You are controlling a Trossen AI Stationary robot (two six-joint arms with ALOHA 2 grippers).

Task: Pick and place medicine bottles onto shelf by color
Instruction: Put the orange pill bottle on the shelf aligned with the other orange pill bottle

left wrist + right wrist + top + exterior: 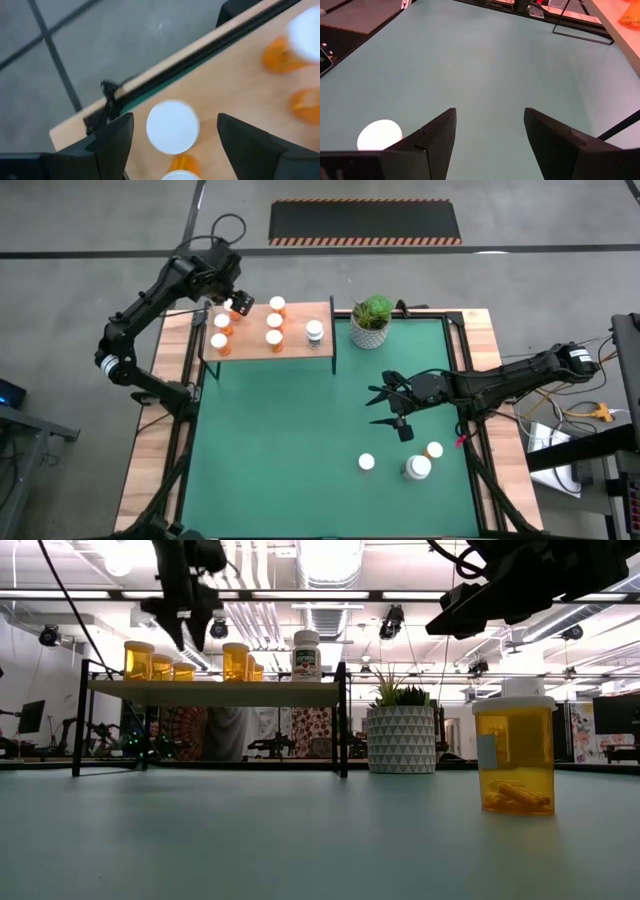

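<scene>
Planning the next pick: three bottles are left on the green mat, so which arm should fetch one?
Right. The right gripper hovers open over the mat just above the three loose bottles, while the left gripper is at the far shelf, open above a bottle it seems about to grasp there.

7 bottles (274, 337) on shelf (300, 345); 3 on mat (290, 440).

we see a robotics lab: exposed ceiling ducts (330, 560), strip lights, other robot rigs (30, 730) behind the table.
</scene>
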